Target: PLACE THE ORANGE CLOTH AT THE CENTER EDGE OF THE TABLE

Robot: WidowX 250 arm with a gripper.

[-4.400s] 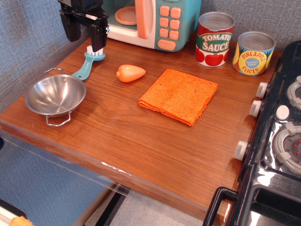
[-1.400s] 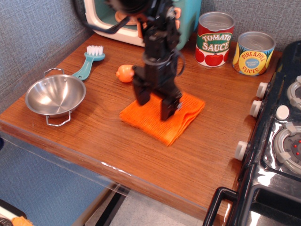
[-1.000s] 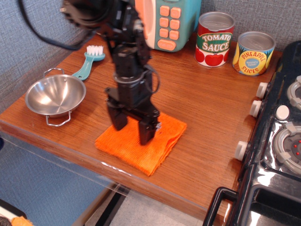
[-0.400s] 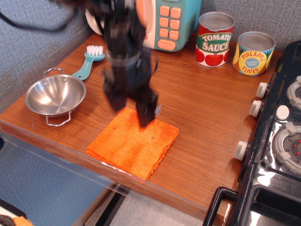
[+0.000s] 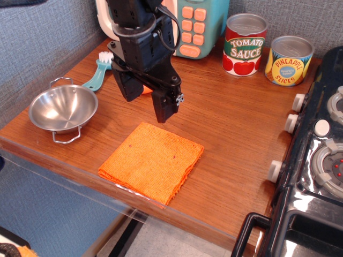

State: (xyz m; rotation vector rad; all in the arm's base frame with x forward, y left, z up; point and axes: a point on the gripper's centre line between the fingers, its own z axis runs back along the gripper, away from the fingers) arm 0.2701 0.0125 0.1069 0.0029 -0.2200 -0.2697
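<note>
The orange cloth (image 5: 151,162) lies flat on the dark wood table (image 5: 230,144), near the middle of its front edge, with one corner reaching the edge. My gripper (image 5: 147,106) hangs open and empty above the cloth's far side, clear of it, with one finger (image 5: 165,107) over the cloth's back corner.
A steel bowl (image 5: 63,109) sits at the left front. A teal brush (image 5: 100,71) and a toy carrot, mostly hidden behind my gripper, lie behind it. A toy microwave (image 5: 193,24) and two cans (image 5: 245,44) stand at the back. A black toy stove (image 5: 316,155) borders the right.
The gripper dragged the cloth from mid-table to the front edge, let go of it and has risen above it. The cloth now lies still.
</note>
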